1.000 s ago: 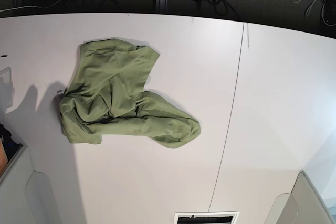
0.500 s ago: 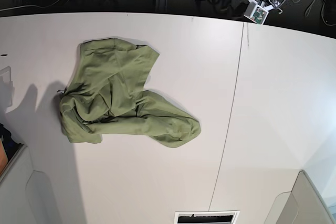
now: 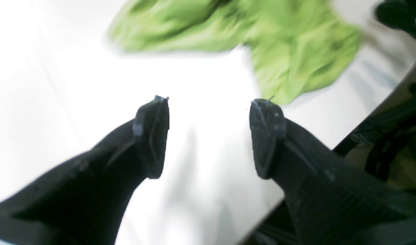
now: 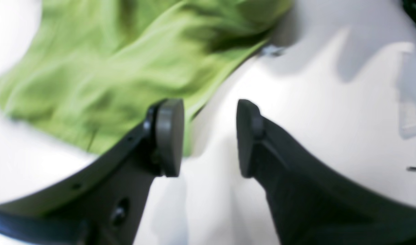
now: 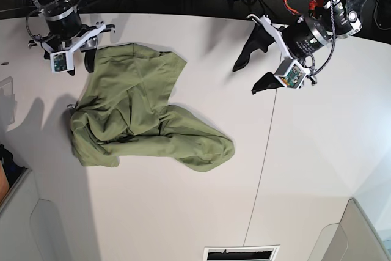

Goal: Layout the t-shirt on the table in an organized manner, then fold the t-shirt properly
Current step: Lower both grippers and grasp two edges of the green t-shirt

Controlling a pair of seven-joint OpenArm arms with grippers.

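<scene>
Currently both claws gape empty: right claw (image 5: 78, 62) by bunched t-shirt (image 5: 137, 114), left claw (image 5: 255, 74) apart; grabbing stacked layers risks tangling.

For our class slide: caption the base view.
Crumpled t-shirt on the table; both open end effectors, left and right, hover nearby.

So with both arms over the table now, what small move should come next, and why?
Probably lower the right gripper onto the t-shirt edge just below it. Its jaws stand apart and hold nothing, the shirt lies crumpled on the table, and the left gripper, also open, hangs over bare tabletop.
</scene>
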